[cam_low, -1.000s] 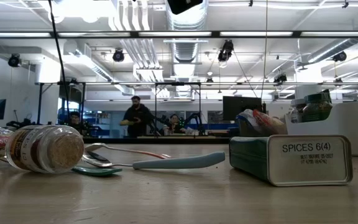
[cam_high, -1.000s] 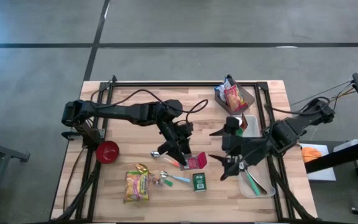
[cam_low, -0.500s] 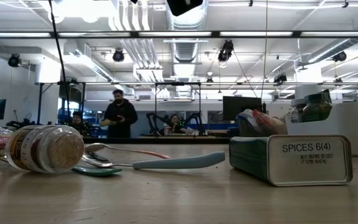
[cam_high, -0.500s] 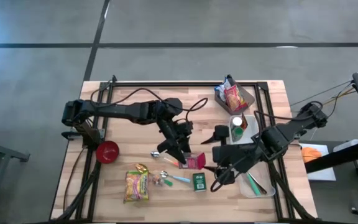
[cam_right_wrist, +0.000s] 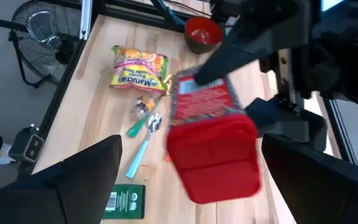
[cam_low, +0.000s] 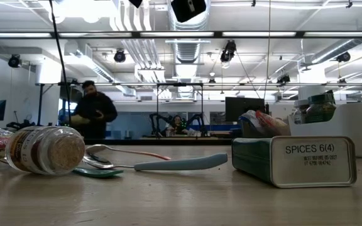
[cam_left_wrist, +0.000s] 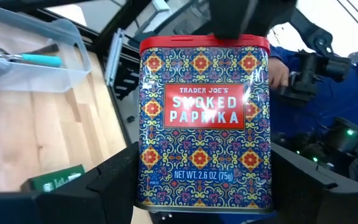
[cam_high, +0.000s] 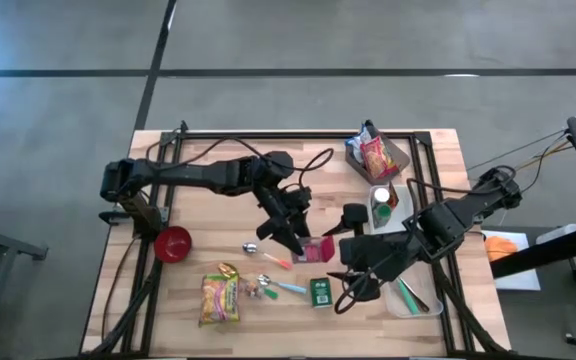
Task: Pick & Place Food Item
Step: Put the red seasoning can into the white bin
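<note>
Over the middle of the bench (cam_high: 218, 185), the left gripper (cam_high: 290, 232) holds a smoked paprika tin (cam_high: 316, 250) clamped between its fingers, lifted off the wood; the left wrist view shows the tin's patterned blue face with red label and red lid, a dark finger (cam_left_wrist: 114, 180) pressed to each side. Facing it from the right-hand side, the right gripper (cam_high: 348, 248) has its fingers spread wide on either side of the tin's red lid end, and whether they touch the tin cannot be told; the right wrist view shows the tin (cam_right_wrist: 210, 134) between the two fingers (cam_right_wrist: 79, 180), lid toward the camera. Toward the near edge below the tin: a green spice tin (cam_high: 319, 291) lying flat, printed "SPICES 6(4)" on the end seen in the low view (cam_low: 294, 161); just left of it a light blue-handled spoon (cam_high: 286, 287), a small jar of seasoning (cam_low: 44, 149) on its side, and a yellow instant noodle packet (cam_high: 220, 296) near the near left corner. Close to the left edge: a red bowl (cam_high: 172, 243). At the right edge: a clear plastic bin (cam_high: 405, 300) holding utensils, with a green-capped bottle (cam_high: 380, 203) at its far end. Near the far right corner: a dark tray (cam_high: 401, 160) with a red snack packet (cam_high: 374, 156). In the room beyond the bench, low view: a person in dark clothing (cam_low: 92, 116) standing at left.
</note>
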